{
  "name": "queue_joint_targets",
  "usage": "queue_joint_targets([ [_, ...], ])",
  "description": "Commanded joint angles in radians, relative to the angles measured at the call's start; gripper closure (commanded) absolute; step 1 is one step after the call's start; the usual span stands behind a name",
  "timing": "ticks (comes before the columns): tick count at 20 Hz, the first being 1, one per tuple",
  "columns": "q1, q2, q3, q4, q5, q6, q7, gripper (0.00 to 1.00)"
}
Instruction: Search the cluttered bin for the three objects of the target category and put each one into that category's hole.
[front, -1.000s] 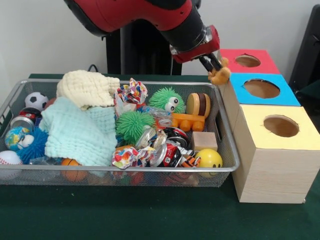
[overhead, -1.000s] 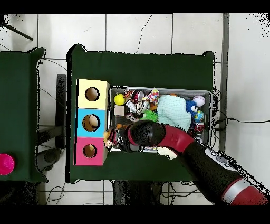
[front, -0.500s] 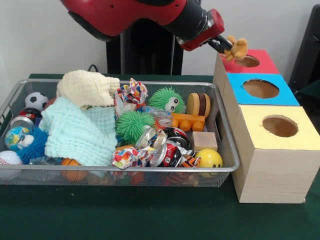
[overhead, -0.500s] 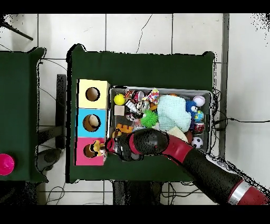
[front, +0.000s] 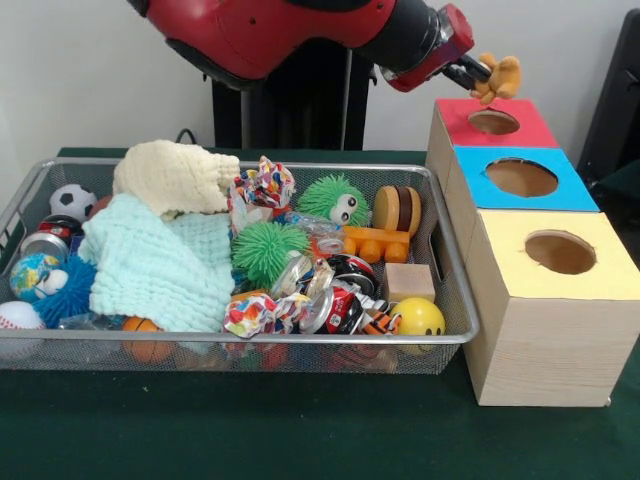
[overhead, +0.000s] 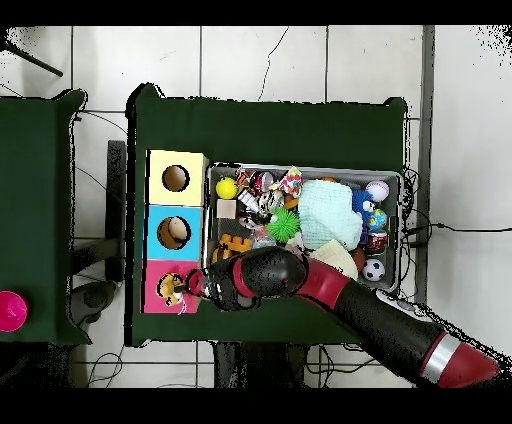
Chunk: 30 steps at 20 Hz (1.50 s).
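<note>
No legible text, label, brand, number or sign appears in either view. Printed patterns show on the crinkled wrappers (front: 262, 312) and on the cans (front: 48, 236) in the wire bin (front: 452, 300), but no characters on them can be made out. The tops of the 3 boxes, red (front: 520, 127), blue (front: 560, 190) and yellow (front: 600, 270), carry only holes and no markings.
</note>
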Motion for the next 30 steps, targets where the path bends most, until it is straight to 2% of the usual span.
queue_joint_targets([
  [1,-0.028,0.11,0.055,-0.043,-0.041,-0.1,-0.073,1.0],
  [9,-0.017,0.231,0.011,-0.106,-0.128,-0.164,-0.117,1.0],
  [14,-0.032,0.319,0.012,-0.172,-0.229,-0.174,-0.203,1.0],
  [22,-0.06,0.414,0.044,-0.293,-0.357,-0.085,-0.324,1.0],
  [30,-0.072,0.424,0.061,-0.374,-0.364,0.034,-0.343,1.0],
])
